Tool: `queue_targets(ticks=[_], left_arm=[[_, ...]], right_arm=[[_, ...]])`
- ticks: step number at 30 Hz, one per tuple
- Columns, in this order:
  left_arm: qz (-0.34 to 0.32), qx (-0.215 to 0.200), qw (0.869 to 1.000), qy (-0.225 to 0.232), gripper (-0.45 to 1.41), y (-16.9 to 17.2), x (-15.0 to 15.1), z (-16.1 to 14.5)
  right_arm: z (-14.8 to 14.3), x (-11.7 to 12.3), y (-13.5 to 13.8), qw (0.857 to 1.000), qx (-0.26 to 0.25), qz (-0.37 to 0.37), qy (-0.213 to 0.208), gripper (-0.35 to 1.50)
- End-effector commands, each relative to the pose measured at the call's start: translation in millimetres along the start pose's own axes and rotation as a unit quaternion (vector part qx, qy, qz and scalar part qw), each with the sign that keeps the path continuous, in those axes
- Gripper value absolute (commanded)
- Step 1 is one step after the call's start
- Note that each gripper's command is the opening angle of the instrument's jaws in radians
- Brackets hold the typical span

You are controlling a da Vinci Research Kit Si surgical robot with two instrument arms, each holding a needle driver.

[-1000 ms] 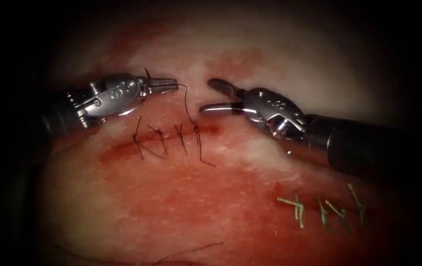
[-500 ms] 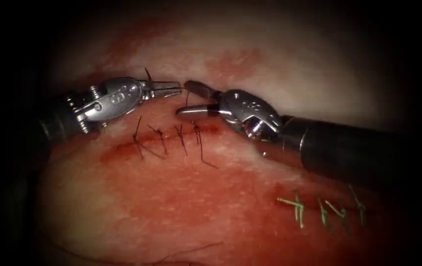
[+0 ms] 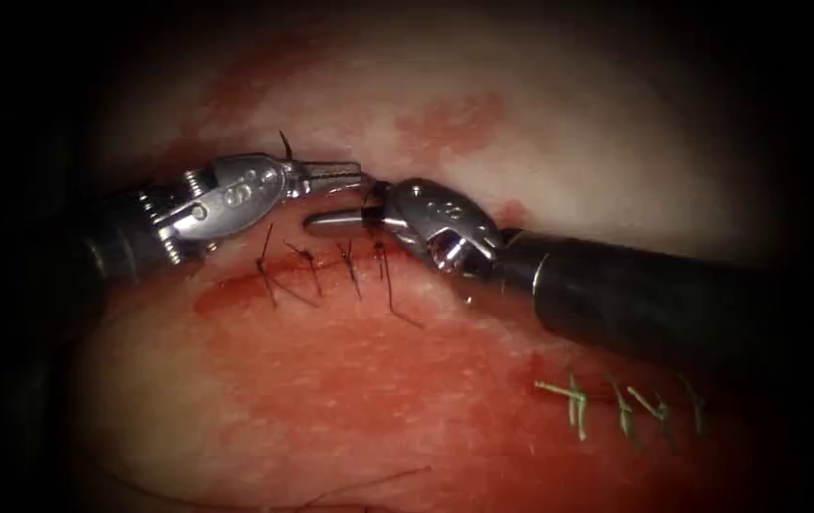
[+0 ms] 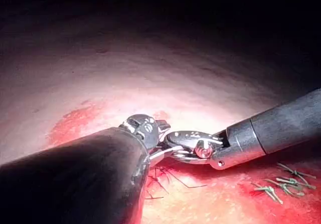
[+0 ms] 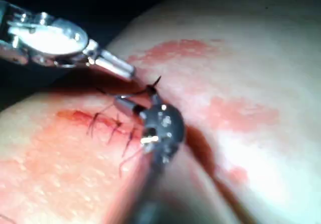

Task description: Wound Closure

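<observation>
The cut (image 3: 236,285) runs across the tissue (image 3: 350,399), closed by several dark stitches (image 3: 312,264). My left tool (image 3: 357,174) comes in from the left above the cut, jaws shut on the dark thread (image 3: 366,201). That thread drops from its tip to the rightmost stitch (image 3: 383,261). My right tool (image 3: 340,203) has its jaws open on either side of this thread, just under the left tool's tip, and holds nothing. In the right wrist view the left tool (image 5: 129,73) meets the right tool (image 5: 140,93) above the stitches (image 5: 113,126). The left wrist view shows the right tool (image 4: 175,144) beside the left tool's wrist (image 4: 145,127).
Red fluid (image 3: 331,380) stains the tissue below the cut and a patch (image 3: 449,123) above it. A second row of green stitches (image 3: 615,404) lies at the lower right, under the right tool's dark shaft (image 3: 653,304). A loose dark thread (image 3: 369,483) trails near the bottom edge.
The right tool has moved left with open jaws until they straddle the thread at the left tool's tip. The left tool has edged slightly right, still holding the thread.
</observation>
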Motion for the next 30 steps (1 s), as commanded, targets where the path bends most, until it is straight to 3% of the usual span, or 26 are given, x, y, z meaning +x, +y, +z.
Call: queue_targets(ticks=[1, 10, 12, 22, 25, 26, 30], left_arm=[[0.000, 0.000, 1.000, 0.001, -0.45, -0.4, 0.0, 0.8], [0.003, -0.001, 1.000, 0.002, -0.45, -0.2, 0.2, 0.8], [0.003, -0.002, 1.000, 0.003, -0.45, 0.0, 0.4, 0.7], [0.006, -0.002, 1.000, 0.003, -0.45, 0.2, 0.5, 0.6], [0.006, -0.002, 1.000, 0.004, -0.45, 0.1, 0.6, 0.6], [0.006, -0.002, 1.000, 0.004, -0.45, 0.1, 0.6, 0.6], [0.006, -0.002, 1.000, 0.004, -0.45, 0.2, 0.7, 0.5]], right_arm=[[1.1, -0.2, 0.0, 1.000, 0.001, -0.001, 0.001, 1.13], [1.7, -0.4, -0.3, 1.000, -0.001, -0.002, 0.002, 1.01], [1.8, -0.6, -0.5, 1.000, 0.009, 0.000, 0.002, 0.73], [2.2, -0.6, -0.6, 1.000, 0.007, -0.002, 0.003, 0.71], [2.3, -0.5, -0.5, 1.000, 0.008, -0.002, 0.003, 0.46], [2.2, -0.3, -0.4, 1.000, 0.008, -0.004, 0.002, -0.35], [2.3, -0.3, -0.2, 1.000, 0.008, -0.010, 0.002, -0.35]])
